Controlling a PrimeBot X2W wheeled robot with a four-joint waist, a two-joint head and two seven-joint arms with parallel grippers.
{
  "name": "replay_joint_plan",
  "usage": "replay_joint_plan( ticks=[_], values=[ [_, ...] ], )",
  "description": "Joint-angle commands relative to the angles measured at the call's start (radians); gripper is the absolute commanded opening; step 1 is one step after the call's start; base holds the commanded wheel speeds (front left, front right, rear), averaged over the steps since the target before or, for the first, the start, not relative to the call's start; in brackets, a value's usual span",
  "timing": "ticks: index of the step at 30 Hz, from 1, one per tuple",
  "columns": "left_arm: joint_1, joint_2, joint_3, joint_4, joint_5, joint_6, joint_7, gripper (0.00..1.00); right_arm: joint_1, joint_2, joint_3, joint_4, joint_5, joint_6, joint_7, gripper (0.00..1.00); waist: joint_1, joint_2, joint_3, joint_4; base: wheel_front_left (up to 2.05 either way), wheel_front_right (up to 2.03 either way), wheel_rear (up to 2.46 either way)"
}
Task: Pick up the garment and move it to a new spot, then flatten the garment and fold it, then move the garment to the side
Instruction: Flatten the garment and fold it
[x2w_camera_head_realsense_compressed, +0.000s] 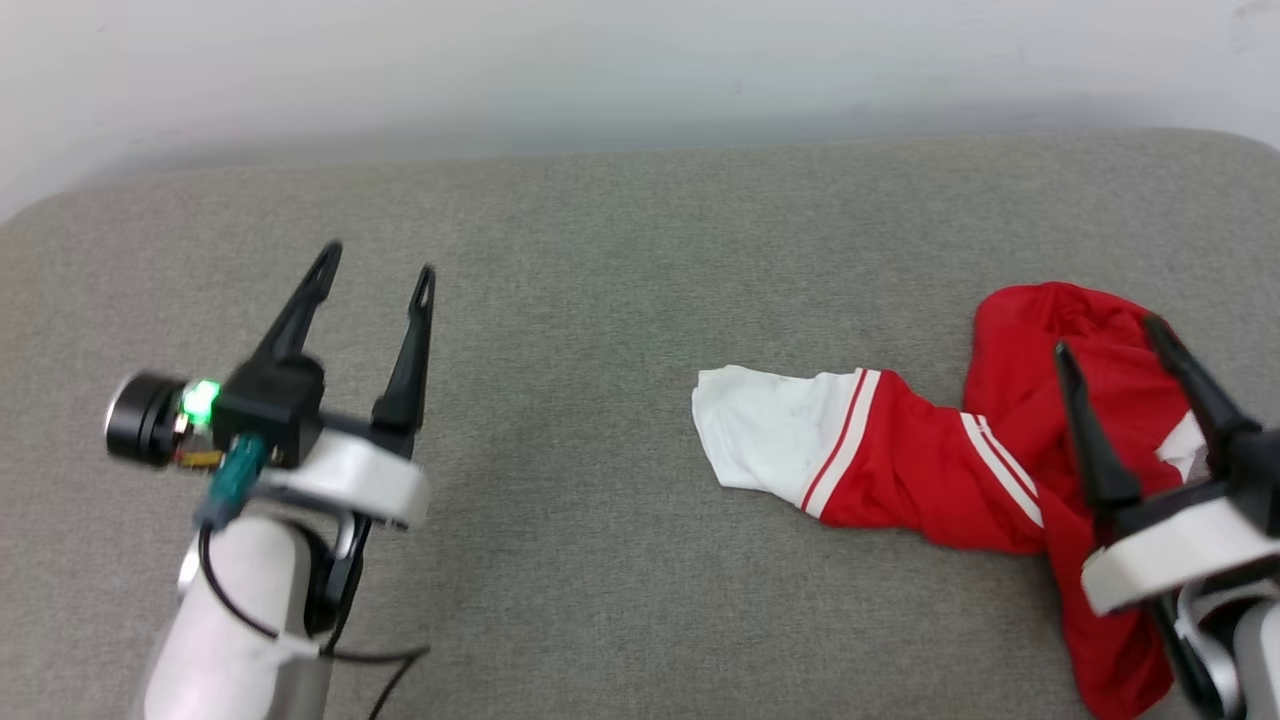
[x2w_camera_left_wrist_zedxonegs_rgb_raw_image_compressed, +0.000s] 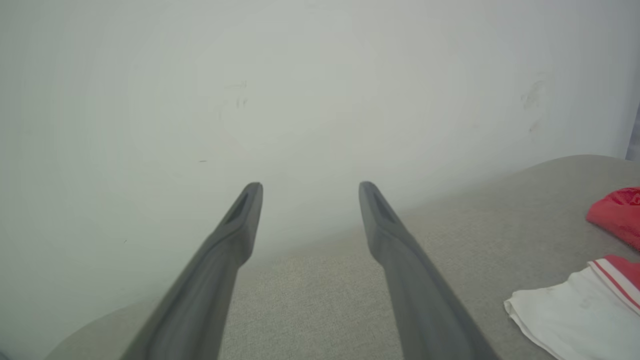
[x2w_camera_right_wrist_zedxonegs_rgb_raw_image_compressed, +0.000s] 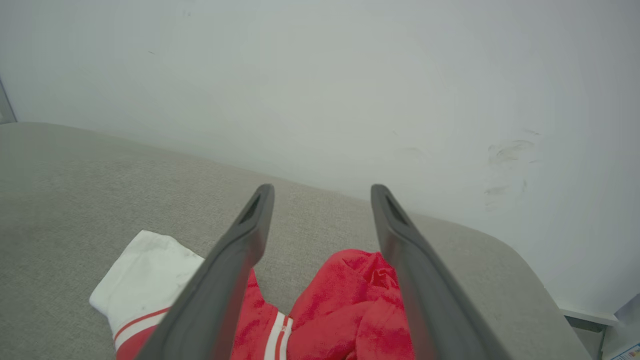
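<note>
With the right gripper (x2w_camera_head_realsense_compressed: 1105, 336) over the garment (x2w_camera_head_realsense_compressed: 900, 460) and the left gripper (x2w_camera_head_realsense_compressed: 378, 259) well apart from it, both gaping empty, flattening likely needed opposite-edge grips.

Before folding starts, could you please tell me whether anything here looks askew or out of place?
The garment lies crumpled and twisted at the right end of the grey surface, one white sleeve end stretched out leftward.
</note>
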Motion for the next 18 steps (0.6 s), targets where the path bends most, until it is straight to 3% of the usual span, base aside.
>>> replay_joint_plan(
  ticks=[1, 7, 10, 18],
  values=[
    [-0.038, 0.007, -0.017, 0.006, -0.013, -0.009, 0.017, 1.00, 0.032, 0.017, -0.005, -0.033, -0.008, -0.001, 0.010, 1.00, 0.0001, 0.0000, -0.004, -0.010, 0.00, 0.00, 0.00],
    [-0.216, 0.070, -0.134, 0.040, -0.104, -0.030, 0.149, 1.00, 0.150, 0.085, -0.016, -0.167, -0.010, -0.001, 0.050, 1.00, 0.0001, 0.0000, 0.009, -0.035, 0.00, 0.00, 0.00],
    [-0.308, 0.121, -0.247, 0.054, -0.197, -0.030, 0.241, 1.00, 0.178, 0.102, -0.024, -0.187, -0.004, -0.001, 0.053, 1.00, 0.0001, 0.0000, 0.023, -0.049, 0.00, 0.00, 0.00],
    [-0.543, 0.230, -0.562, 0.117, -0.487, -0.030, 0.598, 1.00, 0.187, 0.120, -0.013, -0.167, 0.002, -0.001, 0.028, 1.00, 0.0001, 0.0000, 0.081, -0.087, 0.00, 0.00, 0.00]
  ],
)
